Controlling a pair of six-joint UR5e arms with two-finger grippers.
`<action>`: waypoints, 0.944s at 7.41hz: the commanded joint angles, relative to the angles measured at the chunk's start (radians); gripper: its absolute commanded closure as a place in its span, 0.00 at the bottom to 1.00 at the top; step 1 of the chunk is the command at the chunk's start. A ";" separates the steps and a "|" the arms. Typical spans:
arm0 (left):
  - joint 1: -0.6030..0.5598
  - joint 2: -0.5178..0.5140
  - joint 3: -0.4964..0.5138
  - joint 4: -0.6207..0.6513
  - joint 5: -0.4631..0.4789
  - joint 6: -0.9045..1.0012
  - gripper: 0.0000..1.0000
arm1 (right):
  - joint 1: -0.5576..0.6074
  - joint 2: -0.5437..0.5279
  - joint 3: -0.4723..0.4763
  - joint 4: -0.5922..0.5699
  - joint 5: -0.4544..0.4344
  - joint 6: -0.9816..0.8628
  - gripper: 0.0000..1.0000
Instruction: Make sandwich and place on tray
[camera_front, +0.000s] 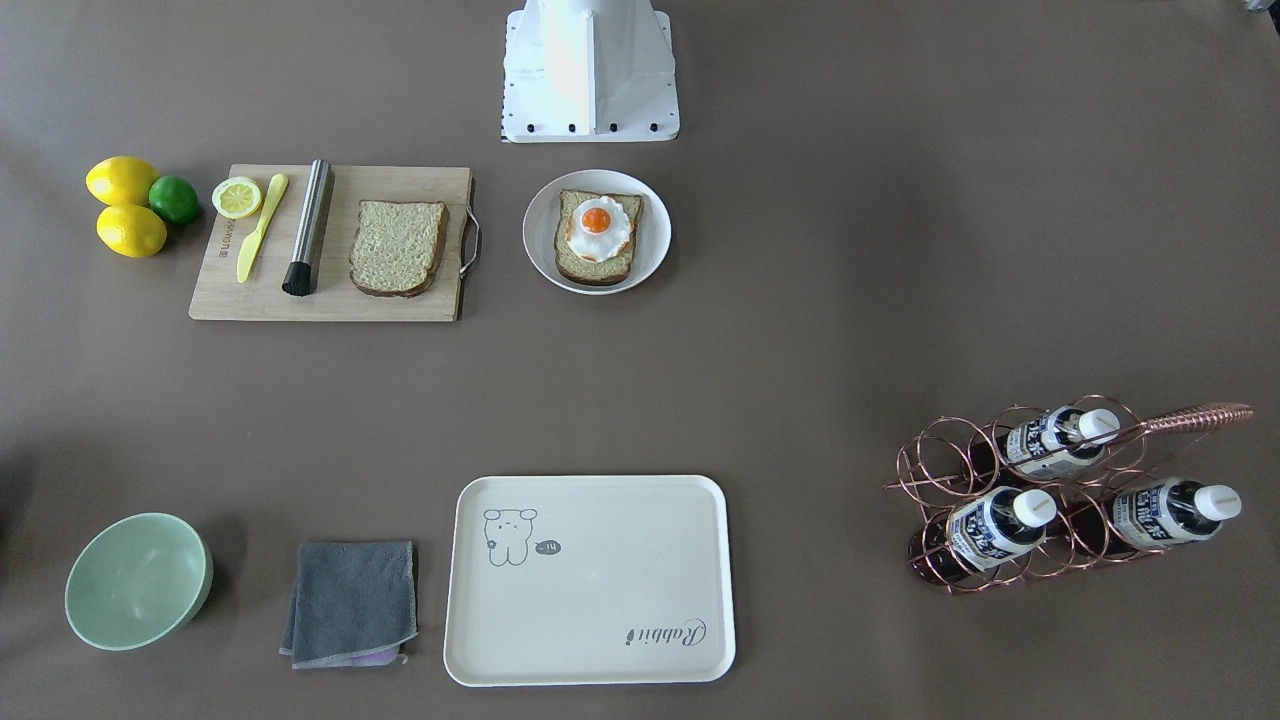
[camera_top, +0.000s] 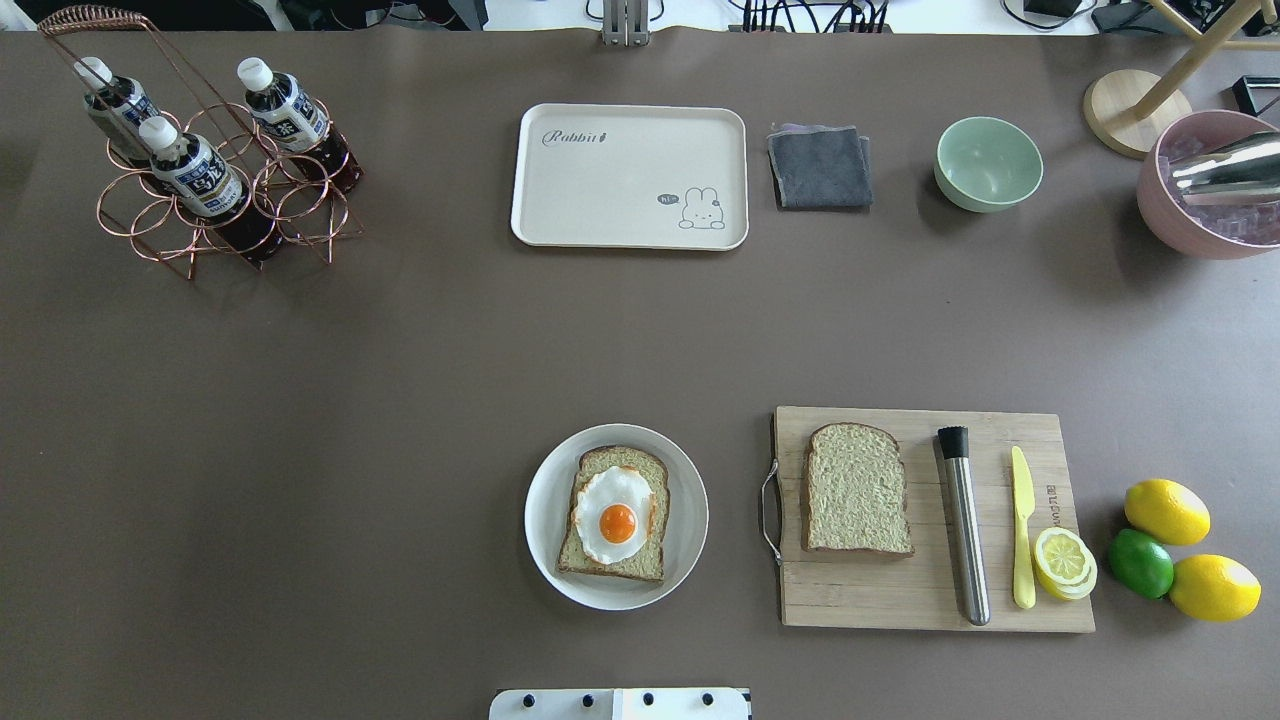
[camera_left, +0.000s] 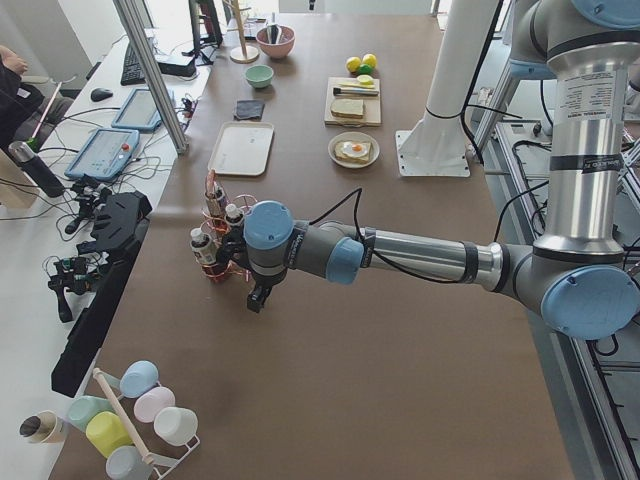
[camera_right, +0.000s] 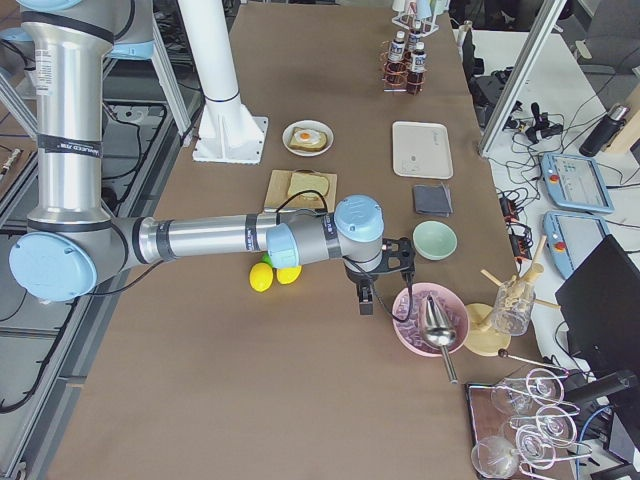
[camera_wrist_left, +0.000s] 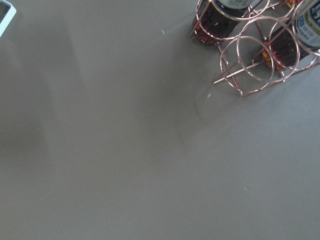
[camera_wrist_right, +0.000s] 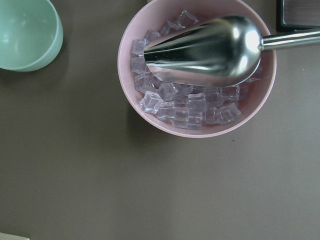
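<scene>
A white plate (camera_top: 545, 510) holds one bread slice (camera_top: 640, 468) topped with a fried egg (camera_top: 615, 518). A second bread slice (camera_top: 857, 488) lies apart on the wooden cutting board (camera_top: 900, 600). The cream tray (camera_top: 620, 190) lies empty at the far side of the table. My left gripper (camera_left: 257, 300) hangs over bare table beside the copper bottle rack (camera_left: 215, 245). My right gripper (camera_right: 365, 300) hangs next to the pink bowl of ice (camera_right: 430, 322). Both show only in the side views, and both are open.
On the board lie a steel muddler (camera_top: 963, 525), a yellow knife (camera_top: 1021, 530) and a lemon half (camera_top: 1063, 560). Two lemons and a lime (camera_top: 1140, 562) sit beside it. A grey cloth (camera_top: 820, 166) and green bowl (camera_top: 988, 163) lie next to the tray.
</scene>
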 joint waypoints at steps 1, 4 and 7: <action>0.001 0.012 -0.004 -0.058 -0.003 -0.020 0.01 | -0.082 0.015 0.009 0.057 0.001 0.004 0.00; 0.007 0.020 -0.013 -0.116 -0.005 -0.160 0.00 | -0.284 0.035 0.149 0.112 -0.013 0.388 0.00; 0.007 0.052 -0.021 -0.127 -0.005 -0.243 0.02 | -0.563 0.081 0.238 0.226 -0.182 0.789 0.00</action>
